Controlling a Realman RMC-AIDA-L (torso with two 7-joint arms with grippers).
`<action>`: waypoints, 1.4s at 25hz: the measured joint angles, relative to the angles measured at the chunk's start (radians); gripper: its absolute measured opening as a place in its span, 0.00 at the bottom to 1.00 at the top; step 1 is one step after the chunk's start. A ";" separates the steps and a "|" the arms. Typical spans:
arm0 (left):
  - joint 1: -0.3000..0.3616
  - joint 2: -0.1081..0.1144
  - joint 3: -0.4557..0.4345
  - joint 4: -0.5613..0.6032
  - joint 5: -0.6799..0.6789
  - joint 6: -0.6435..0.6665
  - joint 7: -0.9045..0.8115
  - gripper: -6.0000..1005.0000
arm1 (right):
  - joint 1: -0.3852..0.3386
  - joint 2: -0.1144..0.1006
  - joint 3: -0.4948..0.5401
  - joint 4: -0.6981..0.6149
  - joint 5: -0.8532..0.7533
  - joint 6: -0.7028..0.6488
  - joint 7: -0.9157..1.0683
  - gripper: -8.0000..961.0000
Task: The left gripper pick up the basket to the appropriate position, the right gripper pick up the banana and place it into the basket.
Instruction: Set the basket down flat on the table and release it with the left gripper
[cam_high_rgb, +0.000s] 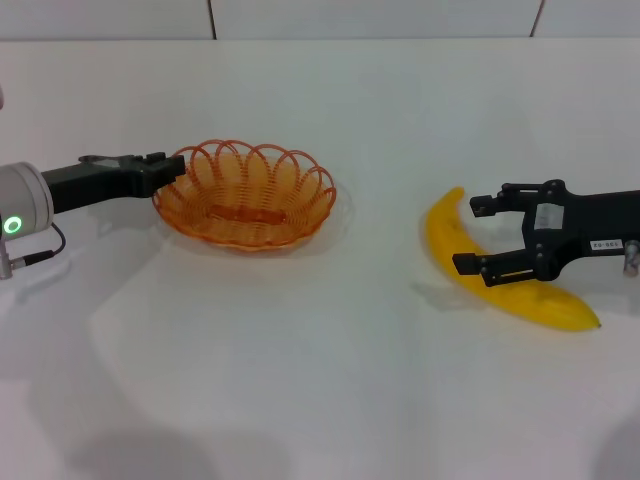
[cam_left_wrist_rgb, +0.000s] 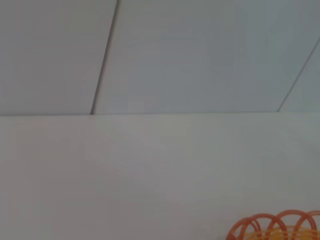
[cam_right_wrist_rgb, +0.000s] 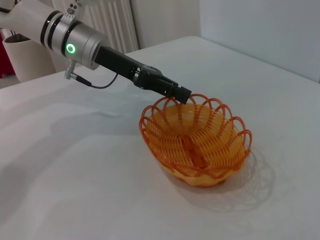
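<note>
Your left gripper (cam_high_rgb: 176, 169) sits at the basket's (cam_high_rgb: 245, 194) nine o'clock rim, its tip on the wire loops; you cannot tell whether it has closed on them; the basket rests on the white table (cam_high_rgb: 320, 400). Your right gripper (cam_high_rgb: 480, 235) hovers with fingers spread wide across the banana (cam_high_rgb: 500, 268), which lies at the basket's three o'clock, well apart; nothing is gripped there.

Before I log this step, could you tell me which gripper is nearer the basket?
Left. The left gripper is at the basket rim; the right gripper is across the table, open above the banana.
</note>
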 joint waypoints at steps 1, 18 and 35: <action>0.000 0.000 0.000 0.000 0.002 0.000 0.000 0.29 | 0.000 0.000 0.000 0.000 0.000 0.000 0.000 0.93; 0.025 -0.001 0.001 0.064 0.001 0.012 0.069 0.67 | -0.006 0.000 0.002 0.000 0.004 0.003 0.000 0.93; 0.136 -0.001 -0.002 0.254 -0.045 0.217 0.127 0.66 | -0.005 0.001 0.002 0.001 0.004 0.005 -0.002 0.93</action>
